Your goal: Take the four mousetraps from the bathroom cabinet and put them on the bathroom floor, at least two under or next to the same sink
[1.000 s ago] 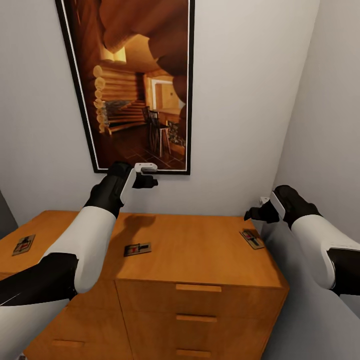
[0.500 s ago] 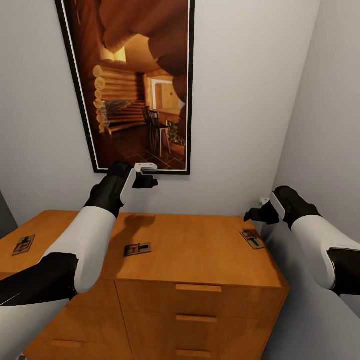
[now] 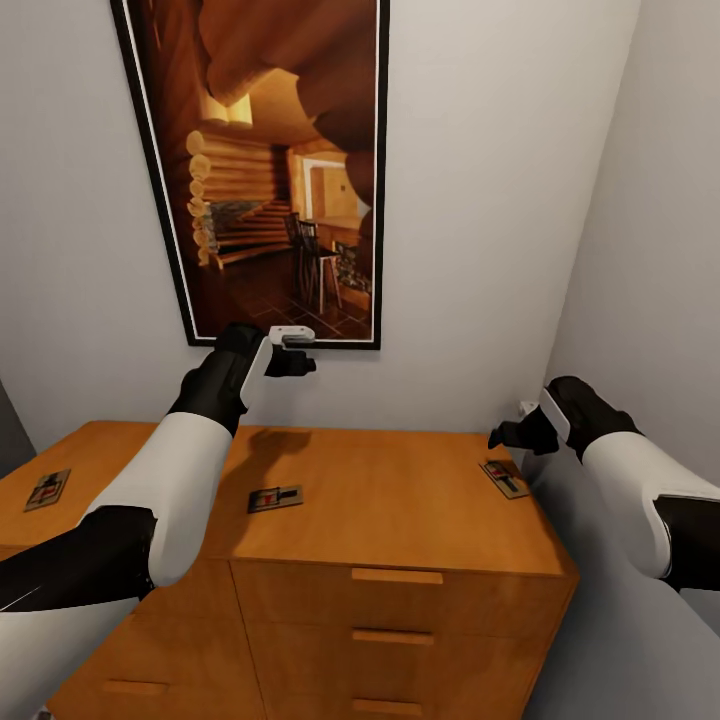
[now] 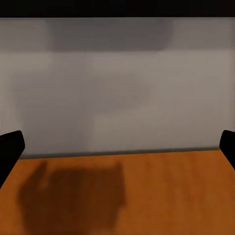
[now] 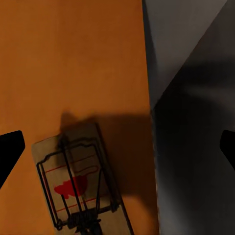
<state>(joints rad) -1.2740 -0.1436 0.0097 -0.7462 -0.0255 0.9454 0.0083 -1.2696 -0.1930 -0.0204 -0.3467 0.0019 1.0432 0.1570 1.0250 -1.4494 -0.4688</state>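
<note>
The orange-brown cabinet (image 3: 400, 505) stands against the wall, with three mousetraps lying flat on its top. One mousetrap (image 3: 47, 489) lies at the far left, one (image 3: 275, 497) near the front middle, and one (image 3: 503, 477) at the right edge. My right gripper (image 3: 500, 433) hovers just above the right mousetrap (image 5: 78, 188), open (image 5: 117, 147), with its fingertips wide apart and nothing between them. My left gripper (image 3: 303, 354) is raised over the back of the cabinet top (image 4: 171, 196), near the picture frame's lower edge. It is open (image 4: 117, 147) and empty.
A large framed picture (image 3: 270, 170) of a log interior hangs on the grey wall behind the cabinet. A side wall (image 3: 650, 250) runs close along the cabinet's right edge. Drawer fronts with bar handles (image 3: 397, 576) face me below the top.
My right gripper has dipped very slightly toward the right mousetrap. The left arm and the mousetraps have not moved.
</note>
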